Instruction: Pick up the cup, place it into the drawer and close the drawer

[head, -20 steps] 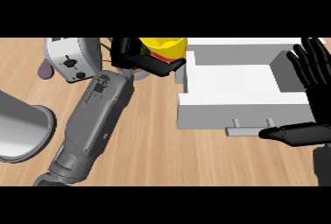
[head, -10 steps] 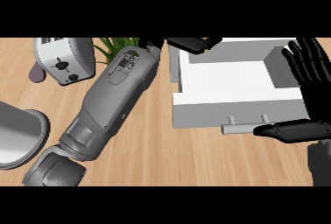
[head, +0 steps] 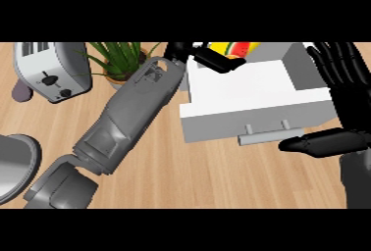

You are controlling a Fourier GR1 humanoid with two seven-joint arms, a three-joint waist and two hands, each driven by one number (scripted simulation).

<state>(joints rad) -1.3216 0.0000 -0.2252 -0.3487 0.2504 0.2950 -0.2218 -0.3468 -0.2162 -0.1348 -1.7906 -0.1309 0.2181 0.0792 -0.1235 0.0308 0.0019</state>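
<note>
Since a second ago the left forearm has swung rightward and up across the counter, carrying the cup from beside the drawer to its far left corner.

At the left stand a silver slot toaster (head: 49, 68) and a leafy green potted plant (head: 119, 58). The left hand (head: 210, 59) has let go of the yellow cup with red and green markings (head: 235, 48), which shows only partly past the fingers, at the view's top. The cup lies in the rear of the open white box drawer (head: 246, 93). The right hand (head: 348, 93) rests open at the right edge. It is nearer the drawer's grey bar handle (head: 264, 136), and seems better placed for closing.
</note>
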